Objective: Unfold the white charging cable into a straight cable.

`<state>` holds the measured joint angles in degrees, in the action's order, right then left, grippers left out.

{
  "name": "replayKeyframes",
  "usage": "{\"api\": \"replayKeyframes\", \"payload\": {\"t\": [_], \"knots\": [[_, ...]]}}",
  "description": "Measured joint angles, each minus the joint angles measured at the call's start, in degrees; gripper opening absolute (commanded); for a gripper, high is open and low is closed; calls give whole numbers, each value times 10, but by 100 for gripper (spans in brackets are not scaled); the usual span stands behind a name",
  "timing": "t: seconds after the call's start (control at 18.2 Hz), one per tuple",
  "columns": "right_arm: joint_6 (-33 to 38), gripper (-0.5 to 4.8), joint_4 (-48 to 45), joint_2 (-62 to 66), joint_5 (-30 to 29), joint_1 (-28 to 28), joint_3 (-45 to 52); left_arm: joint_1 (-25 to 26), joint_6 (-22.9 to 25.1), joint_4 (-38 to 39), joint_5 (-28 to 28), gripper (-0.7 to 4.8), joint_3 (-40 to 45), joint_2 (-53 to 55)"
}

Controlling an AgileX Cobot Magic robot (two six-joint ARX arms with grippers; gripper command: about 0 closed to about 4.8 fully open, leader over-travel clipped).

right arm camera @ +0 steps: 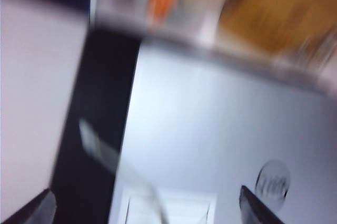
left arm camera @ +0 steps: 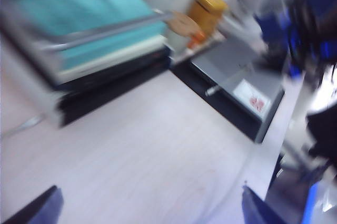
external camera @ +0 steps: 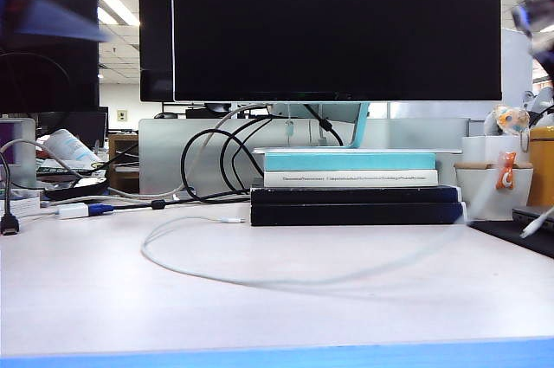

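- One white charging cable (external camera: 260,280), looping across the counter (external camera: 104,299).
- Three stacked books (external camera: 351,186).
- One large monitor (external camera: 338,26).
- Two grippers, left (left arm camera: 150,205) and right (right arm camera: 145,208), jaws spread.
- One yellow jar (left arm camera: 207,12).

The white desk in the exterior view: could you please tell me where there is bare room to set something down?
The front strip of the white desk is bare, ahead of the thin white charging cable. Inside its loop, before the stacked books, is a smaller patch. The back left, with black cables, is crowded.
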<state>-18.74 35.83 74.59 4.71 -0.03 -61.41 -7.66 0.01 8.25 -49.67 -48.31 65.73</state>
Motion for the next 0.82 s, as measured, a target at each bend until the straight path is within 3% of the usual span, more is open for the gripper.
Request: {"api": "replayKeyframes", "payload": {"t": [0.22, 0.38, 0.55, 0.82], "knots": [[59, 479, -21, 19, -16, 15, -59, -143, 9, -56, 102, 479, 0, 9], [94, 479, -30, 17, -43, 45, -81, -219, 15, -100, 167, 479, 0, 35], [125, 479, -28, 17, -85, 92, -87, -261, 15, -154, 183, 479, 0, 66], [130, 479, -40, 18, -89, 152, -86, -318, -8, -273, 187, 479, 0, 91]]}}
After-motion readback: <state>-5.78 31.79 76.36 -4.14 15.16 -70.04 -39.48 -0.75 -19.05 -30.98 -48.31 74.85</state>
